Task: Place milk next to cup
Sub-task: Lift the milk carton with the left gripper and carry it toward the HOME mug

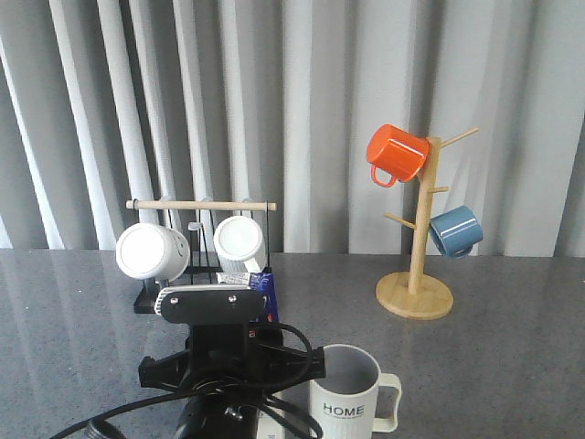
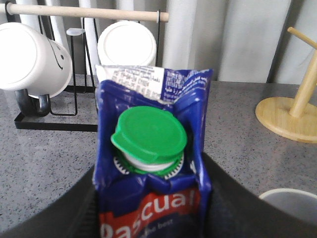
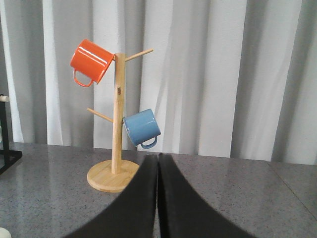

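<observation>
Milk just left of the cup, near my edge.
From the cup (image 1: 345, 395), I see the milk (image 1: 265, 294) at ten o'clock, the rack (image 1: 196, 247) behind it, the mug tree (image 1: 416, 265) at one o'clock.

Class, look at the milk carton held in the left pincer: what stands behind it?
Behind the milk carton stands a black rack holding two white mugs under a wooden bar. The carton hides the rack's right end.

front: faces curtain over table | left wrist: close above milk (image 2: 151, 163) | right wrist: faces wooden tree (image 3: 117, 124), shared with front
</observation>
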You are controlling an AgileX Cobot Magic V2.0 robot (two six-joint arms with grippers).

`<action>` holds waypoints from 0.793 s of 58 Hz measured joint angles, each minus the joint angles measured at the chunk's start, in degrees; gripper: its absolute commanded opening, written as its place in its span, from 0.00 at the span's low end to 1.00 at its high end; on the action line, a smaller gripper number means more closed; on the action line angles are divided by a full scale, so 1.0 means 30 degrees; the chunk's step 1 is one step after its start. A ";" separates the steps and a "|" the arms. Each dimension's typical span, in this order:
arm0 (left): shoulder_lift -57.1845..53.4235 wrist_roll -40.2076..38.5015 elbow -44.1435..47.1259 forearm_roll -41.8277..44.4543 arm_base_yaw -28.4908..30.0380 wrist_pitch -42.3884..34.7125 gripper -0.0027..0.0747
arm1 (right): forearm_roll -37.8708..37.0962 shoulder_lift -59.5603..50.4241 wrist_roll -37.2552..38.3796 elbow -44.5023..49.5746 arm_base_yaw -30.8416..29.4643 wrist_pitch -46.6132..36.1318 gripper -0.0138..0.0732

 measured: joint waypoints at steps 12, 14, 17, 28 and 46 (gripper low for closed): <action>0.0453 -0.0021 -0.0129 0.0448 -0.0007 -0.0253 0.29 | 0.0000 0.0000 0.0000 0.0000 0.0000 0.0000 0.15; 0.0479 -0.0043 -0.0129 0.0461 -0.0023 -0.0276 0.29 | 0.0000 0.0000 0.0000 0.0000 0.0000 0.0000 0.15; 0.0570 -0.0085 -0.0129 0.0564 -0.0030 -0.0382 0.29 | 0.0000 0.0000 0.0000 0.0000 0.0000 -0.0006 0.15; 0.0571 -0.0130 -0.0188 0.0584 -0.0030 -0.0410 0.29 | 0.0000 0.0000 0.0000 0.0000 0.0000 -0.0006 0.15; 0.0571 -0.0130 -0.0188 0.0584 -0.0030 -0.0392 0.29 | 0.0000 0.0000 0.0000 0.0000 0.0000 -0.0006 0.15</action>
